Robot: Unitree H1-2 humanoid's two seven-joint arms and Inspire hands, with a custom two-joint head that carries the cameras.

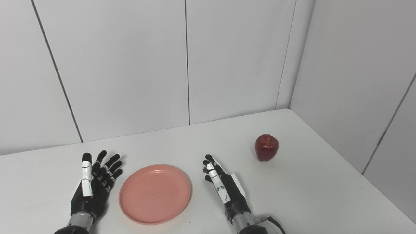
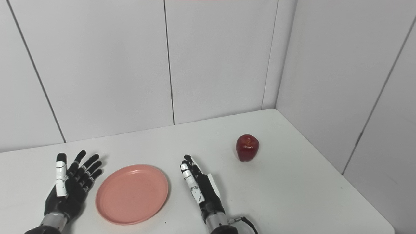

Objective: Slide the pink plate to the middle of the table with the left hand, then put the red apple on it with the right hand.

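A pink plate (image 1: 155, 193) lies flat on the white table (image 1: 318, 195), near the front edge and a little left of the middle. My left hand (image 1: 94, 185) rests just left of the plate, palm up, fingers spread, open and holding nothing. My right hand (image 1: 221, 183) lies just right of the plate with fingers stretched forward, open and empty. A red apple (image 1: 266, 147) stands upright further back on the right, well apart from my right hand.
White panel walls (image 1: 182, 65) close the table at the back and on the right, meeting in a corner behind the apple. A black cable (image 1: 274, 222) runs from my right wrist.
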